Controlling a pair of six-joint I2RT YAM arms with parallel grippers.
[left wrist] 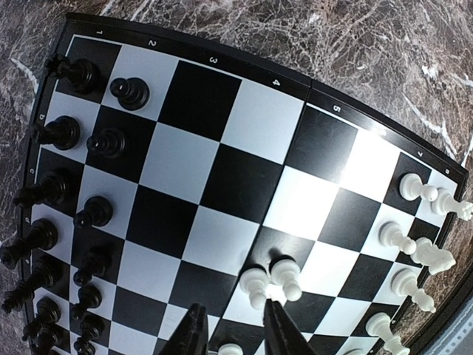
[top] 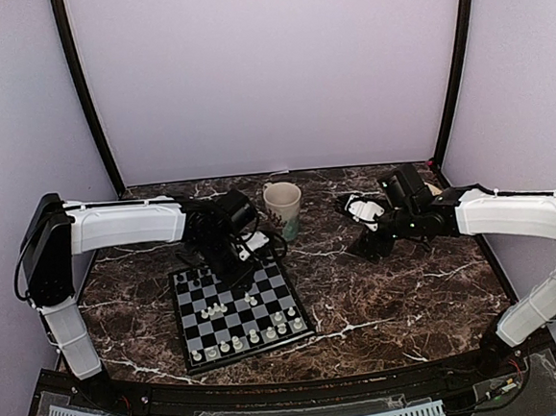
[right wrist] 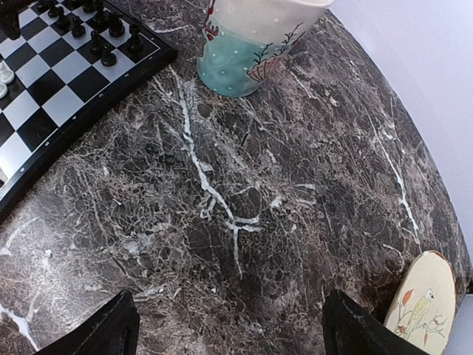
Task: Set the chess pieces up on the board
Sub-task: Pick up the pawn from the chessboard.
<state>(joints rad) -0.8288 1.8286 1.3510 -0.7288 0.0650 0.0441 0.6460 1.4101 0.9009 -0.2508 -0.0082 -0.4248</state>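
Board [top: 183, 323]: small and square, black and pale checks, black numbered border; it lies flat on the dark marble worktop [top: 400, 295], turned a little askew.
Black pieces [left wrist: 129, 92]: tiny figures standing upright in two rows along the board's far edge, pawns in the inner row.
White pieces [left wrist: 410, 185]: upright, mostly in one full row along the near edge, with only two pawns in the row before it. A few pawns stand on middle squares, two of them close together.
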